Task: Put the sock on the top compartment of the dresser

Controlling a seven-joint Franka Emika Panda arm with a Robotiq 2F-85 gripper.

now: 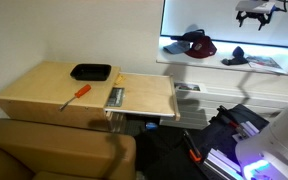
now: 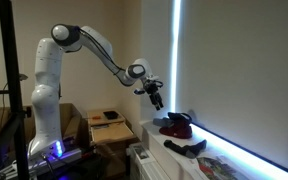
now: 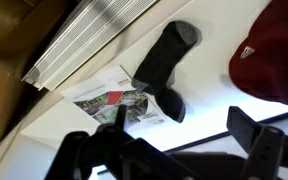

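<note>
White shelf (image 3: 209,118): sock (image 3: 164,62) lying beside cap (image 3: 276,50), touching magazine (image 3: 119,100) | fingers (image 3: 252,138) apart, empty, hovering above sock

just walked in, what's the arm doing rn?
The Panda arm is reaching over the white shelf. Its gripper hangs open and empty above the black sock. The sock lies next to a maroon cap and partly on a printed leaflet, not yet grasped. Over at the dresser, the top compartment is pulled out, and the sock is not in it.
</note>
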